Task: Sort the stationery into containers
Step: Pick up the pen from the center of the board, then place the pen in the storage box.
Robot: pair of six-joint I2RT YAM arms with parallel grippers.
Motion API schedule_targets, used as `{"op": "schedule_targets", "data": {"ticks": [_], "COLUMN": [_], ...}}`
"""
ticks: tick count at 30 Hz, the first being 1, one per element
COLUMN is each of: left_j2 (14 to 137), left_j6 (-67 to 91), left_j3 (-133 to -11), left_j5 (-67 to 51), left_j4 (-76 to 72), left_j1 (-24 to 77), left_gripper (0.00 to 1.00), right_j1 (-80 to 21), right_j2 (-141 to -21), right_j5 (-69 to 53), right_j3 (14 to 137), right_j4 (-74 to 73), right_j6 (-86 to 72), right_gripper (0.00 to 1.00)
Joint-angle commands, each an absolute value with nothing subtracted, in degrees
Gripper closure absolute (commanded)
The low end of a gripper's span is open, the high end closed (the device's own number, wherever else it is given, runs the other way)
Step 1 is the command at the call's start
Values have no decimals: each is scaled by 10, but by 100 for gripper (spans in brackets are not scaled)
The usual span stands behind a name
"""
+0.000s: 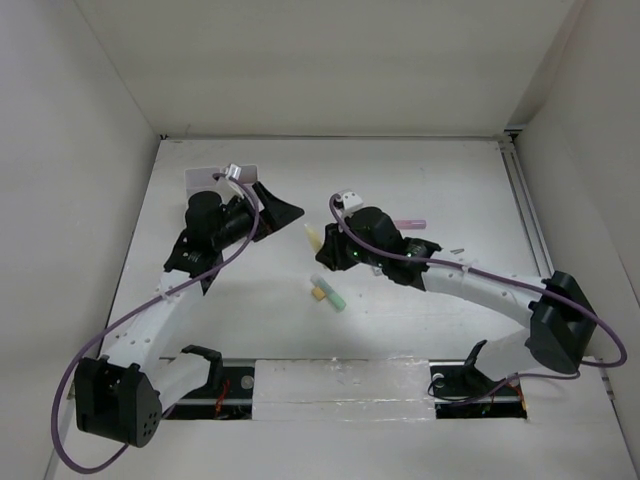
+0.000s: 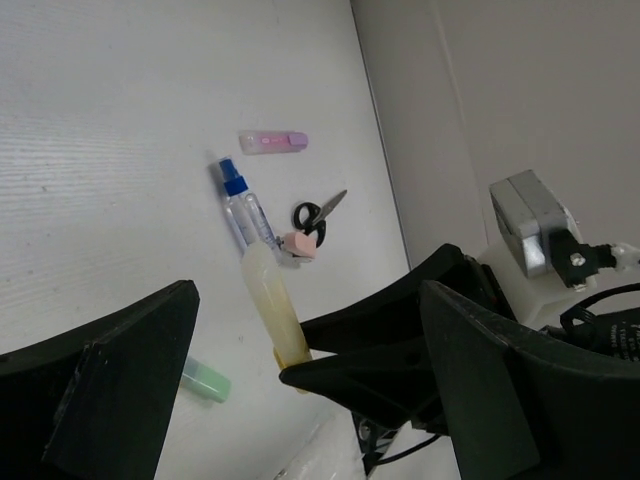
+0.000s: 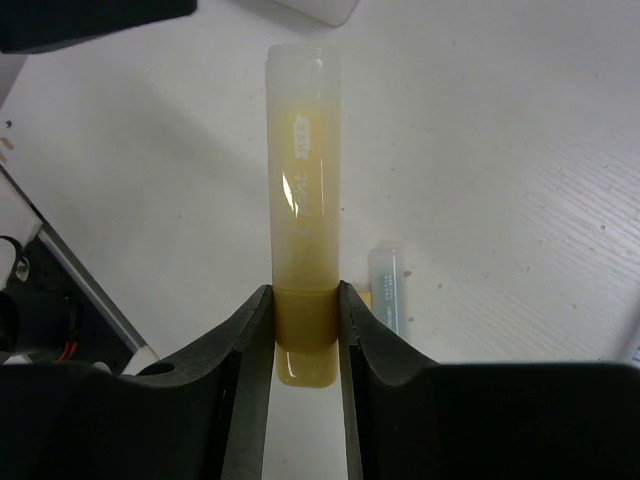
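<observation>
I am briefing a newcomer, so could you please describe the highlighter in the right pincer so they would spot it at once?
Find the right arm's pincer near the middle of the white table. Clamped between its fingers is a pale yellow, translucent plastic highlighter. It alone is gripped; the mint green plastic highlighter beside it lies loose on the table.

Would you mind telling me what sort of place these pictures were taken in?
Most likely a robot test cell in a lab: a white table boxed in by plain white walls, left arm and right arm bolted at its near edge, and a few stationery pieces, such as scissors, laid out.
</observation>
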State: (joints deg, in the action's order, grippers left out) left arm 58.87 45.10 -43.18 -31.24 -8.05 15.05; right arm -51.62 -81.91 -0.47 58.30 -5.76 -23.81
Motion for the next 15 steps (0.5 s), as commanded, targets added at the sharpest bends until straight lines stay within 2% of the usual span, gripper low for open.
{"op": "schedule_targets", "data": {"ticks": [1,5,8,12,15], "left_j2": [596,603,608,613,613], "left_j6": [464,464,469,469,469], "left_j3": [-419,-409,-403,-403,-403], "left_j5": [-344,-344,-344,-344,-349], "left_j4": [-142,-148,-148,-153,-158], "left_j1": [152,152,152,152,152], "left_gripper": [12,21,23,37,51], "right_j1": [-531,-541,-548,-553,-559], "right_j2": [-808,-813,-826,-839,-852], "right_j5": [-16,-16,-3,-3,-3], "right_j3": [627,642,654,659,672], "right_j4": [-12,-12,-12,8,19], "right_j6": [-246,-241,-236,-236,-236], "right_gripper": [100,100,100,100,100]}}
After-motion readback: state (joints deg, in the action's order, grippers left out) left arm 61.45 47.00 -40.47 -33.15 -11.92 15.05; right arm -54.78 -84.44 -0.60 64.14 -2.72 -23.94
